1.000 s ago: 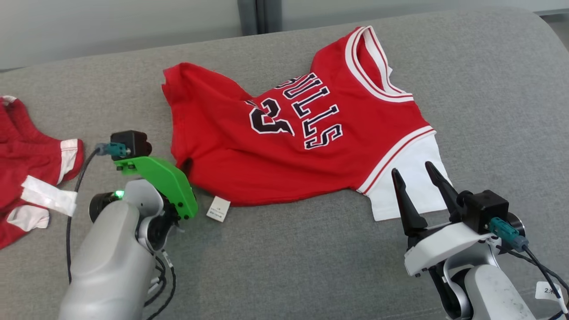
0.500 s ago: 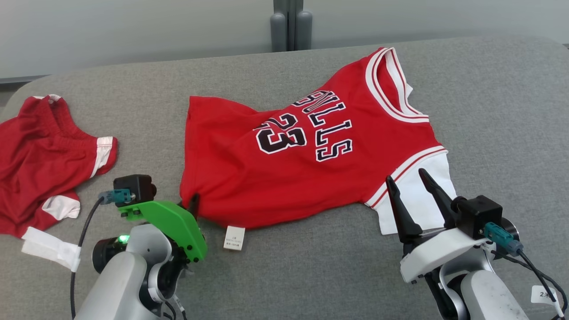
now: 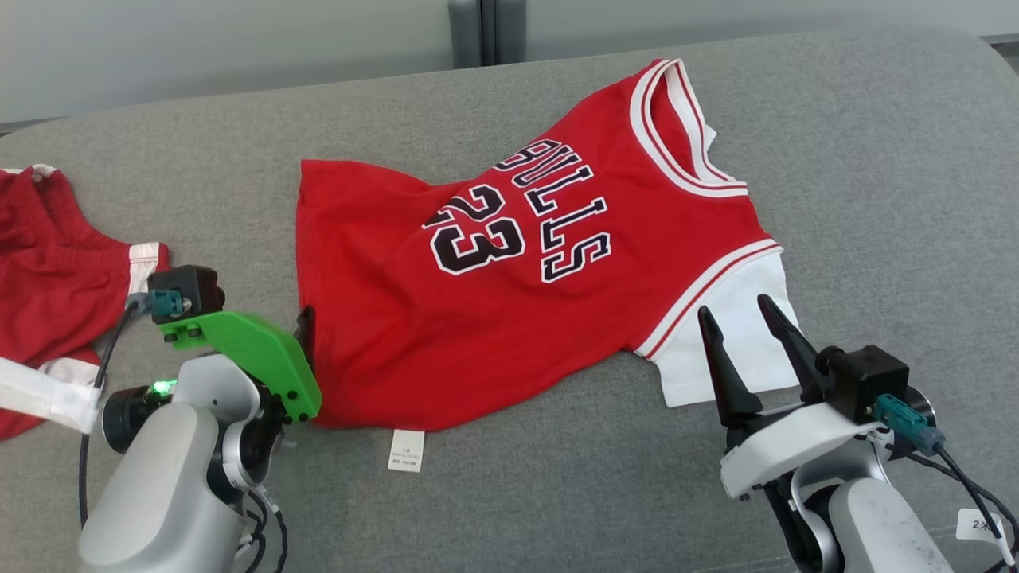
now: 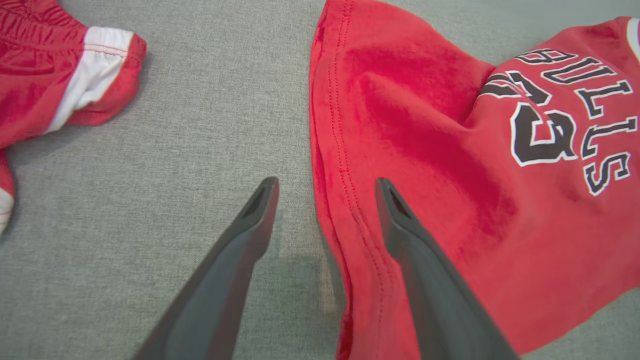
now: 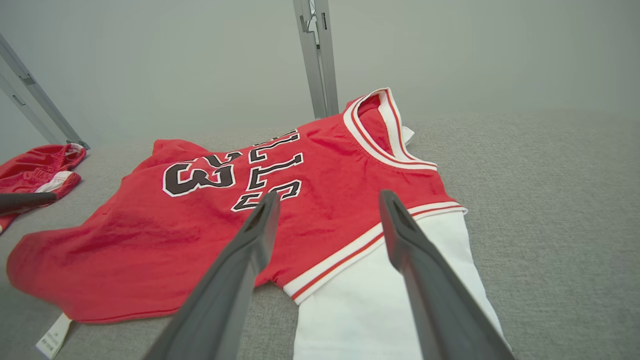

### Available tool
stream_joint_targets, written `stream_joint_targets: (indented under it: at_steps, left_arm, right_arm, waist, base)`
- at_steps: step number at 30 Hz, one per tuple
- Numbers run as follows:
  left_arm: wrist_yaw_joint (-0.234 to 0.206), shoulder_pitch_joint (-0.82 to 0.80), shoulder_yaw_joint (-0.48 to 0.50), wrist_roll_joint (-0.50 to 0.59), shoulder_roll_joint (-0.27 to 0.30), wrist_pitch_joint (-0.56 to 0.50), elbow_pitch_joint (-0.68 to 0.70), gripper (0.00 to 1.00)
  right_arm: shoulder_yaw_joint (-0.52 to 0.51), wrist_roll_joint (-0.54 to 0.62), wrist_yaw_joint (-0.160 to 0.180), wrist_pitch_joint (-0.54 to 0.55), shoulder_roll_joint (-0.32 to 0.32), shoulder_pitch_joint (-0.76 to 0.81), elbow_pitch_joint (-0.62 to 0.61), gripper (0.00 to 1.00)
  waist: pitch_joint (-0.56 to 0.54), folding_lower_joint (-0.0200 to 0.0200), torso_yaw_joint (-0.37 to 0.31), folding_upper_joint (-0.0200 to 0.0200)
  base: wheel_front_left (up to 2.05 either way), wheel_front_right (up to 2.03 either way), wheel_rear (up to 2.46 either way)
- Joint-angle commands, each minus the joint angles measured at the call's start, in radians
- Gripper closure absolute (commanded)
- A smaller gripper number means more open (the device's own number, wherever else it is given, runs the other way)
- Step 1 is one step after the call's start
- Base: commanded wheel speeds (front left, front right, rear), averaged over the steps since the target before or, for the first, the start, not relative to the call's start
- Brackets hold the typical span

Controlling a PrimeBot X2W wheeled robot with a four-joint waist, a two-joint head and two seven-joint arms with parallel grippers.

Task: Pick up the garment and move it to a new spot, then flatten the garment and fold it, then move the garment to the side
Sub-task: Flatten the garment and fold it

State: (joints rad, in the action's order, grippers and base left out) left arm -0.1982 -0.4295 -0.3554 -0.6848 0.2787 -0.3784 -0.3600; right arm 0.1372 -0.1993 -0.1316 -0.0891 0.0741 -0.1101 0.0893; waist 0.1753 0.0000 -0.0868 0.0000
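Now, in the head view, a red basketball jersey (image 3: 509, 318) printed with BULLS and 23 lies face up across the middle of a grey upholstered surface (image 3: 557, 493), collar toward the far right, hem toward the left. The left tool (image 3: 305, 330) sits at the near corner of that hem. A moment ago it was pinched shut on the cloth; it has since let go, and the number, creased before, lies smoother. I judge the flattening pull on this side not yet finished, with some ripples left. The right tool (image 3: 736, 309) hovers with fingers apart over the white sleeve (image 3: 677, 374), holding nothing. A care label (image 3: 406, 451) pokes out from the near edge, and a pair of red shorts (image 3: 48, 270) lies at the far left, apart from the jersey. In the left wrist view, the left tool (image 4: 326, 182) is spread wide with the stitched hem running between its fingers, one over red cloth and the other over bare grey. The hem stands slightly raised there. In the right wrist view, the right tool (image 5: 328, 196) straddles the striped armhole trim, open. Bare grey stretches right of the collar and along the near side, good room for folding or sliding aside. The shorts narrow the left, and the surface's rounded far edge lies close behind the collar.
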Motion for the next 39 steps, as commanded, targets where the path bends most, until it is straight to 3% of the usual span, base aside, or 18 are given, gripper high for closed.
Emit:
stream_joint_targets:
  at_steps: [1, 10, 18, 19, 20, 29, 39]
  left_arm:
    - [0.008, -0.030, -0.004, -0.002, 0.012, -0.018, -0.015, 0.00]
    - [0.035, -0.148, -0.051, 0.017, 0.008, -0.101, -0.149, 0.00]
    - [0.006, -0.198, -0.070, 0.026, 0.013, -0.166, -0.265, 0.00]
    - [0.011, -0.198, -0.068, 0.016, 0.009, -0.173, -0.268, 0.21]
    - [0.023, -0.201, -0.069, 0.016, 0.007, -0.166, -0.264, 1.00]
    - [0.054, -0.300, -0.020, 0.034, 0.008, 0.033, -0.213, 1.00]
    - [0.085, -0.438, -0.030, 0.104, 0.043, 0.203, -0.336, 1.00]
  right_arm:
    - [0.003, -0.003, 0.002, -0.005, -0.003, -0.018, 0.000, 0.00]
    - [0.024, -0.014, 0.002, -0.021, -0.012, -0.049, 0.016, 0.00]
    - [0.022, -0.019, 0.002, -0.042, -0.016, -0.062, 0.031, 0.00]
    - [0.020, -0.020, 0.002, -0.046, -0.016, -0.062, 0.032, 0.00]
    - [0.017, -0.020, 0.002, -0.047, -0.016, -0.063, 0.032, 0.00]
    - [0.013, -0.019, 0.002, -0.054, -0.018, -0.078, 0.024, 0.00]
    - [0.046, -0.023, 0.002, -0.061, -0.012, -0.110, 0.028, 0.00]
  waist:
    - [0.012, 0.0000, -0.006, 0.0000]
    - [0.064, 0.0000, -0.049, 0.0000]
    - [0.102, 0.0000, -0.088, 0.0000]
    - [0.106, 0.0000, -0.090, 0.0000]
    - [0.110, 0.0000, -0.092, 0.0000]
    - [0.154, 0.0000, -0.090, 0.0000]
    - [0.203, 0.0000, -0.115, 0.0000]
  base:
    - [0.00, 0.00, 0.00]
    - [0.00, 0.00, 0.00]
    - [0.00, 0.00, 0.00]
    - [0.00, 0.00, 0.00]
    - [0.00, 0.00, 0.00]
    - [0.00, 0.00, 0.00]
    - [0.00, 0.00, 0.00]
